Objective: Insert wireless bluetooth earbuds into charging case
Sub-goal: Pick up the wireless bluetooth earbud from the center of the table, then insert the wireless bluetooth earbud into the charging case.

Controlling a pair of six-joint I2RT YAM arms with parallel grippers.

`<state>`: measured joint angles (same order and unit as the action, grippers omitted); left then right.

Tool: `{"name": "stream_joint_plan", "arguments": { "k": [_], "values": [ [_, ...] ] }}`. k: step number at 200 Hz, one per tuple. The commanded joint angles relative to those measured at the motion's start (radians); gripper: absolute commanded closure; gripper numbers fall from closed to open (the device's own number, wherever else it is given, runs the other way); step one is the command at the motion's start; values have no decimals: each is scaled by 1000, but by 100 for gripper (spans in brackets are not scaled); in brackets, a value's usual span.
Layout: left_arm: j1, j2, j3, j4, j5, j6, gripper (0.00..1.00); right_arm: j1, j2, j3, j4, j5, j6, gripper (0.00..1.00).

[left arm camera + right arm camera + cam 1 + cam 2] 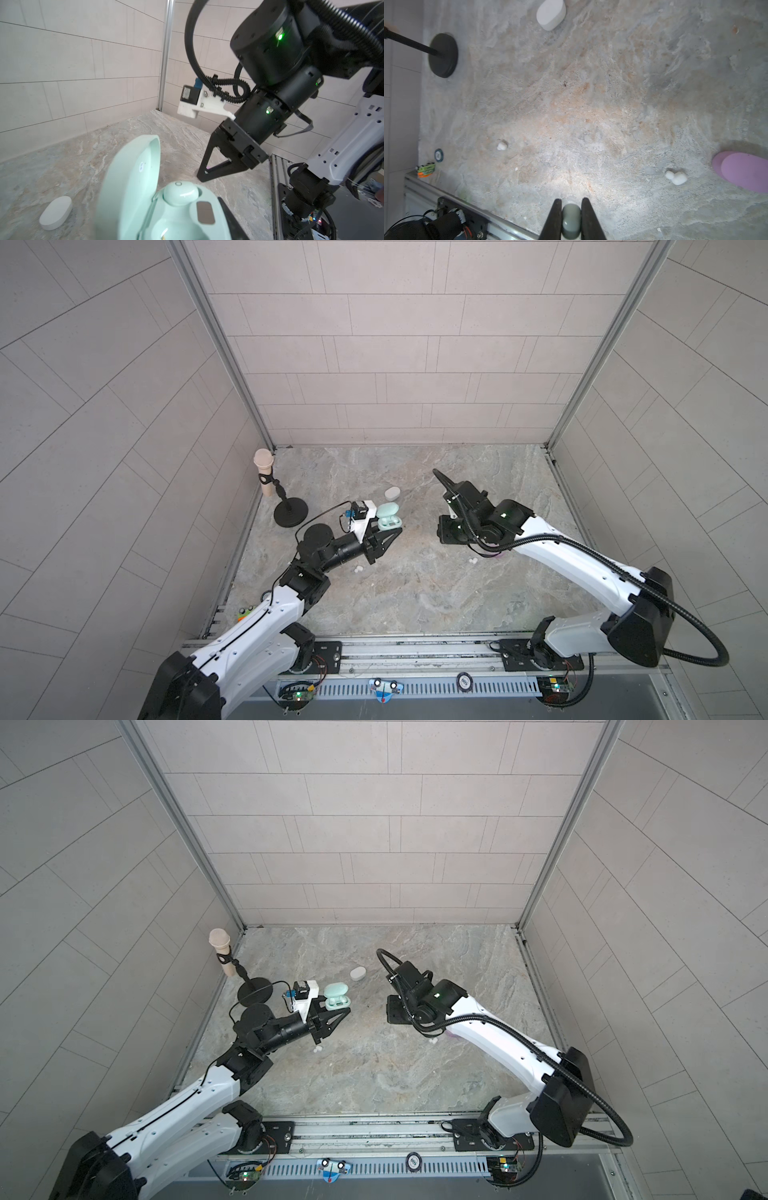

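One mint bud (571, 222) is clamped in the right gripper (571, 201), well above the bench (591, 104). Second mint bud (179, 192) sits in the open mint case (128, 187). Left gripper (399, 530) holds that case between its fingers, off the bench. White bud (677, 177) lies loose near the lilac case (747, 174).

Eight things in view, of three kinds.
Charging cases, three: one mint case (389, 522), one white case (392, 492), one lilac case (743, 172). Earbuds, four: two white earbuds (502, 146) (677, 177), two mint earbuds (179, 193) (571, 220). Microphone (263, 472) on a stand: one.
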<state>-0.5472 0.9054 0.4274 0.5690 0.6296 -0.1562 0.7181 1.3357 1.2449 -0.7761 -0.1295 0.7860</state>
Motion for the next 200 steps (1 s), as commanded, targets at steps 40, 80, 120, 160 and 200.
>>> {"name": "stream_joint_plan", "arguments": {
  "k": [40, 80, 120, 160, 200],
  "values": [
    [-73, 61, -2, 127, 0, 46, 90, -6, -190, 8, 45, -150, 18, 90],
    [-103, 104, 31, 143, -2, 81, 89, 2, -263, -19, 177, -228, 85, 90],
    [-131, 160, 67, 182, -1, 88, 89, 37, -276, -29, 280, -248, 155, 90],
    [-179, 188, 79, 219, -20, 101, 89, 96, -259, -32, 358, -236, 204, 90],
    [-202, 184, 82, 246, -38, 107, 90, 123, -251, -48, 396, -225, 231, 89]
  ]
}}
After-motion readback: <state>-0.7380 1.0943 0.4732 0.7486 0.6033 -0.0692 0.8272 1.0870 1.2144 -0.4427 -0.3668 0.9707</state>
